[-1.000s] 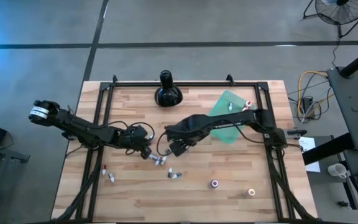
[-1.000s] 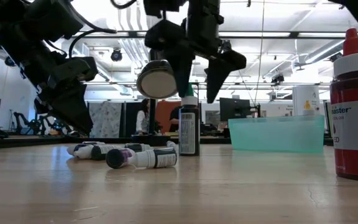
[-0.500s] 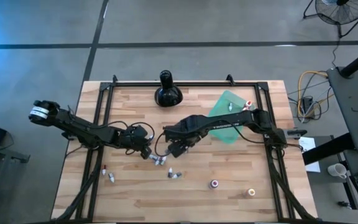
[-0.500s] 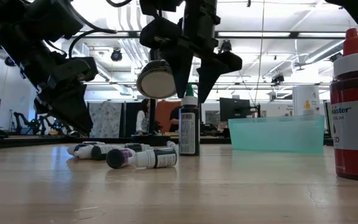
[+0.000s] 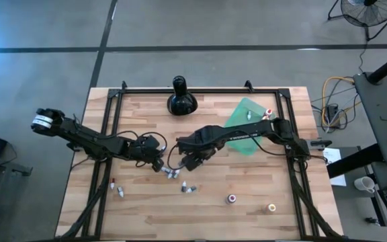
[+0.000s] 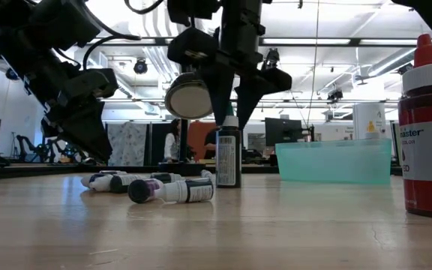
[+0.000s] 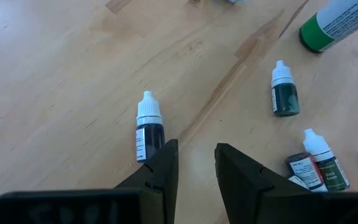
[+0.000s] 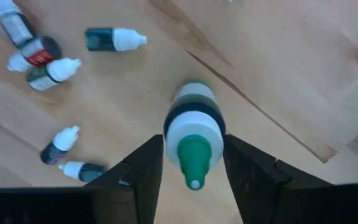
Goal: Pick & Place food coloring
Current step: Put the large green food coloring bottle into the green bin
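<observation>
Straddling bottle: right tool [image 8: 193, 163], fingers [image 8: 143, 163] spread to either side of an upright dark bottle with a green tip [image 8: 194, 137], near the middle of the worktop [image 5: 146, 208]; contact between pads and bottle cannot be confirmed.
Same bottle, low view: standing upright [image 6: 228, 154] under the right tool [image 6: 235, 112], whose two fingers point down around its cap.
Left tool: [image 7: 194, 163] fingers slightly apart, holding nothing, hovering over the worktop just left of the middle, above a small dark vial with a white cap [image 7: 148, 124] lying on the wood.
Food coloring, loose: a cluster of small vials [image 5: 171, 173] lying between the two tools; two more [image 5: 188, 189] toward the front edge; two [image 5: 117, 189] near the front-left corner.
Food coloring, front right: two bottles standing [image 5: 232, 199], [image 5: 271, 208] close to the front edge.
Teal bin: [image 5: 246, 113] near the back-right corner, partly under the right arm, with small bottles [image 5: 268, 112] at its far side.
Black long-necked object: [image 5: 181, 96] at the back edge, centre.
</observation>
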Tool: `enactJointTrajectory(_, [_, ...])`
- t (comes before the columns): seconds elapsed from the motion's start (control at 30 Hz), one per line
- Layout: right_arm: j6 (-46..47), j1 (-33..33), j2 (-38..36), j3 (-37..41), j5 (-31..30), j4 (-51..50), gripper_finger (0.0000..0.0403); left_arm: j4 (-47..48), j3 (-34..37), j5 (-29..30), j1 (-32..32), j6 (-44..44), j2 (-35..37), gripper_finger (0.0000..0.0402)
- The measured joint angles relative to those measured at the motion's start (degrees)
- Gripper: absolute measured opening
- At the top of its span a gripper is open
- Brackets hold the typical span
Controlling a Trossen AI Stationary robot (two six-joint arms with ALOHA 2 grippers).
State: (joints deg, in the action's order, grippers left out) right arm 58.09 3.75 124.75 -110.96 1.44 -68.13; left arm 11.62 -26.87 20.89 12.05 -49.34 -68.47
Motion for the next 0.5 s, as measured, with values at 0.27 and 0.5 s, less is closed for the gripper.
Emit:
enactJointTrajectory(0.27, [0.0, 0.0, 0.0, -1.2, -1.4, 0.1, 0.0175, 0.0, 0.0, 0.0, 0.0, 0.1, 0.0, 0.0080])
enactJointTrajectory(0.5, [0.0, 0.0, 0.0, -0.6, -0.5, 0.0, 0.0153, 0.0, 0.0, 0.0, 0.0, 0.2, 0.0, 0.0080])
